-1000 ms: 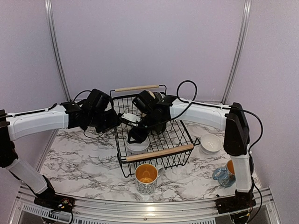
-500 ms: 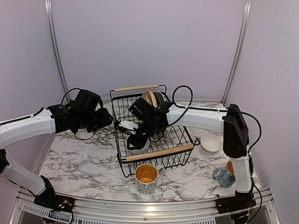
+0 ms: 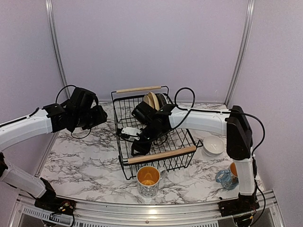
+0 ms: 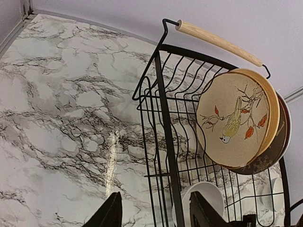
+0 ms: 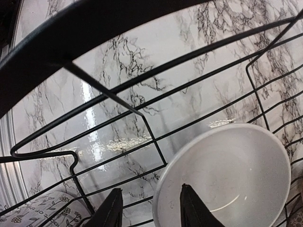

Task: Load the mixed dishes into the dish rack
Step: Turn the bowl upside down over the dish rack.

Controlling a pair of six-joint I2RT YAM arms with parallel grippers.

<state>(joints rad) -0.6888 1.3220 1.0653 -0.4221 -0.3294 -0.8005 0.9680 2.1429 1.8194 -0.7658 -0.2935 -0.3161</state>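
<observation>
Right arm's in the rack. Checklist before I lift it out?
1. Right gripper open: ok.
2. Small white bowl lying inside the dish rack: ok.
3. Bowl rim free of the right fingers: cannot tell; rim sits between them.
4. Left gripper outside the rack, open: ok.
5. Tan bird plate upright at the far end: ok.
6. All dishes loaded: not ok; front mug, right mug and second white bowl sit on the table.

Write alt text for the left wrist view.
A tan bird-painted plate stands upright in the black wire dish rack, a dark plate behind it. A white bowl lies lower in the rack. The left claw is open, empty.
</observation>
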